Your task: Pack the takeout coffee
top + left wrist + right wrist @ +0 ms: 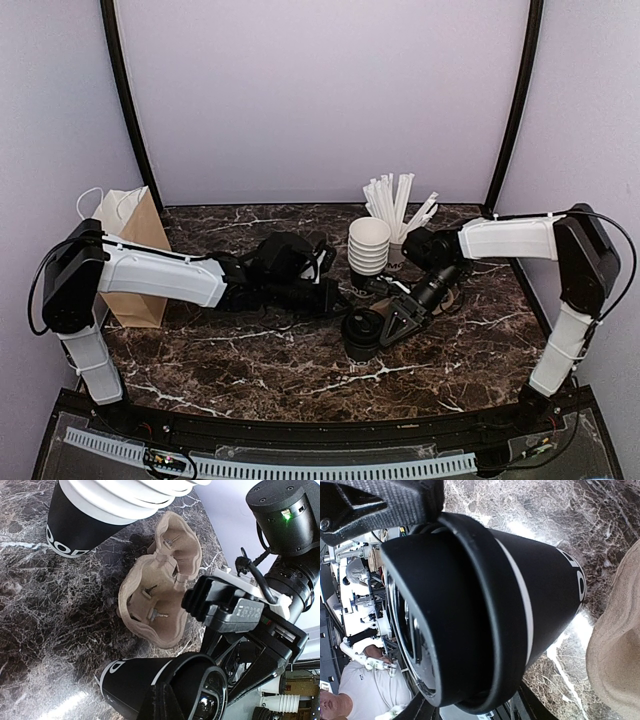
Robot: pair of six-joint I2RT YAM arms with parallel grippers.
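Observation:
The takeout coffee, a black cup with a black lid, stands on the marble table just ahead of centre. My right gripper reaches it from the right. In the right wrist view the lidded cup fills the space between the fingers, which are still part open. My left gripper hovers just left of the cup. Its fingers are shut together with nothing in them, right beside the cup.
A brown pulp cup carrier lies on the table just behind the coffee. A tall pile of lidless black and white cups and a cup of white straws stand at the back. A brown paper bag stands at the far left.

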